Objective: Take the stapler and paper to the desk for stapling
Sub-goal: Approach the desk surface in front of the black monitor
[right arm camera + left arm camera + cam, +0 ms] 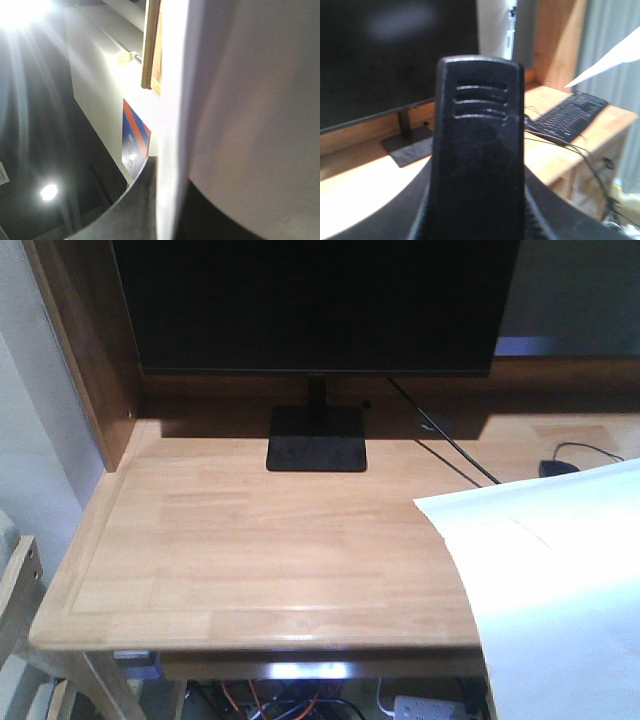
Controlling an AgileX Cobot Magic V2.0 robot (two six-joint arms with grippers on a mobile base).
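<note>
Front view: paper (560,580) at 4 o'clock over desk (250,540). Wrist views: left gripper (480,225) clamps stapler (479,150), right gripper (172,212) pinches paper.

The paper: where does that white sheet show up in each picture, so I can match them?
Front view: the paper fills the lower right, over the right end of the desk.
Left wrist view: only a white corner at the upper right.
Right wrist view: very close, filling the right half.
Shared landmark: the black monitor, in the front and left wrist views only.
</note>
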